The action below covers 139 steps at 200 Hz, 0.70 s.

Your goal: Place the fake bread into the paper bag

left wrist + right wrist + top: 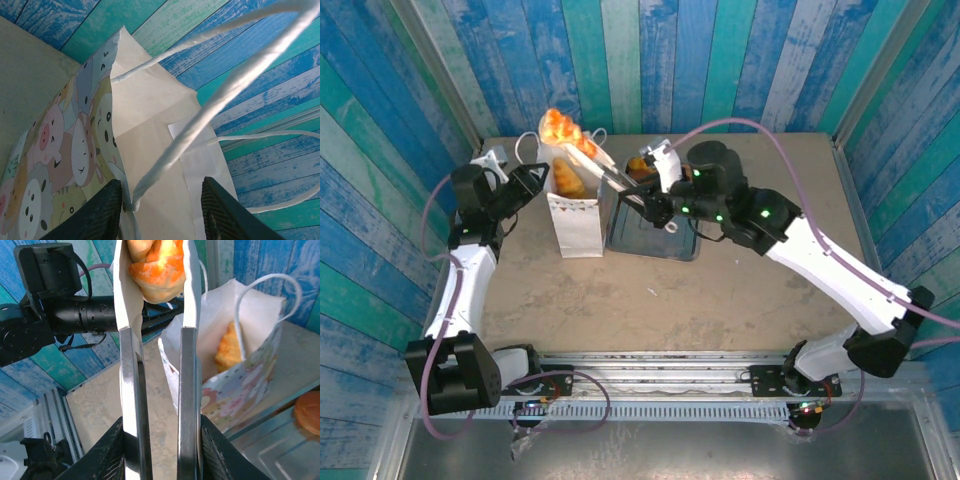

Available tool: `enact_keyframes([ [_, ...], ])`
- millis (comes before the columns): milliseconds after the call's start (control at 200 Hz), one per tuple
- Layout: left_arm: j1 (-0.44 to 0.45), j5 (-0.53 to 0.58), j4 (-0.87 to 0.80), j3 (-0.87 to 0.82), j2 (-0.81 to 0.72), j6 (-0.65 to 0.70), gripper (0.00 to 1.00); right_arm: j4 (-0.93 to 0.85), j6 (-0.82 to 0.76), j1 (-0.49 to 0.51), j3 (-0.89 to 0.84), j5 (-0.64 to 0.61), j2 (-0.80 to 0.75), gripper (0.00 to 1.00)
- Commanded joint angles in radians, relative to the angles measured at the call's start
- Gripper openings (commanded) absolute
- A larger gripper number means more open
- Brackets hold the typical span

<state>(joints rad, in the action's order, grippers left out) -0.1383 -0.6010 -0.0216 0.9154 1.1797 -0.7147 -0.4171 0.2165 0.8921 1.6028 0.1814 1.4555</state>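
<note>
Overhead, the right gripper [161, 430] clamps tongs [131, 390] pinching fake bread [157, 270] above the paper bag [575, 225], 10 o'clock on the tan counter [720, 290]. The left gripper [161, 186] gapes around its rim; blue-green plank walls [650, 60] surround.

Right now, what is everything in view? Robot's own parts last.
Beige table: one, under everything.
Grey metal tray: one, mid-table.
White paper bag with cord handles: one, cartoon-animal print, upright left of the tray.
Glossy golden-orange croissant: one, gripped between long metal blades.
Golden pastry: one, inside the bag.
Orange round bun: one, on the tray.
Left pincer: one, black, fingers straddling the bag's rim.
Right pincer: one, black, shut on the metal tongs holding the croissant.
</note>
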Motion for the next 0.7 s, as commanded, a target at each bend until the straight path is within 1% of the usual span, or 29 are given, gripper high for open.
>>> enact_keyframes([
  [0,0.005,0.001,0.028,0.017,0.021,0.004,0.43,0.084,0.081,0.014,0.055,-0.001,0.051,0.26],
  [125,0.005,0.002,0.032,0.01,0.026,0.002,0.41,0.072,0.112,0.014,0.092,-0.032,0.118,0.26],
  [220,0.005,0.009,0.026,0.01,0.026,0.008,0.39,0.022,0.112,0.014,0.133,-0.072,0.16,0.26],
  [401,0.006,0.034,0.006,0.01,0.021,0.032,0.35,-0.058,0.095,0.013,0.188,-0.111,0.223,0.26],
  [566,0.005,0.055,-0.004,0.0,0.023,0.043,0.32,-0.146,0.052,0.012,0.248,-0.186,0.278,0.27],
  [691,0.005,0.094,-0.024,0.002,0.014,0.054,0.3,-0.229,-0.028,0.01,0.315,-0.265,0.317,0.28],
])
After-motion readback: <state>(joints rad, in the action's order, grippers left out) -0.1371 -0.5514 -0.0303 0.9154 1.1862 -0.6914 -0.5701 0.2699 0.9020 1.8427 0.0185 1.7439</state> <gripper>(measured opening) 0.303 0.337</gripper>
